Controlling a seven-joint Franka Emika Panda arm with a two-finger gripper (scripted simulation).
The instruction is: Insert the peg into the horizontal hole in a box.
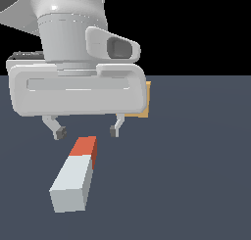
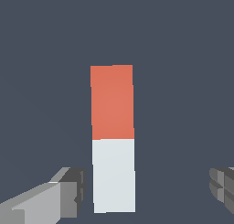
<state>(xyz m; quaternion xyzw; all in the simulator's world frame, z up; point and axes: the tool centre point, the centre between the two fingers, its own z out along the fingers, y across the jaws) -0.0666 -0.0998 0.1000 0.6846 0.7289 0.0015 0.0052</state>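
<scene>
We see the claw (image 1: 86, 132), fingers spread wide and holding nothing, poised just above the orange far end of the peg (image 1: 76, 178), whose long axis runs near-to-far on the floor, with the box (image 1: 145, 101) half-hidden behind the hand.

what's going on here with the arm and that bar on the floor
A simulated Panda arm is hovering over the peg, which lies flat on the dark floor, pale grey with an orange-red end. The gripper is open, fingers spread apart above the peg's orange end, and nothing is grasped yet. In the wrist view the peg sits between the two fingers. The tan box is mostly hidden behind the hand, so its hole cannot be seen.
</scene>
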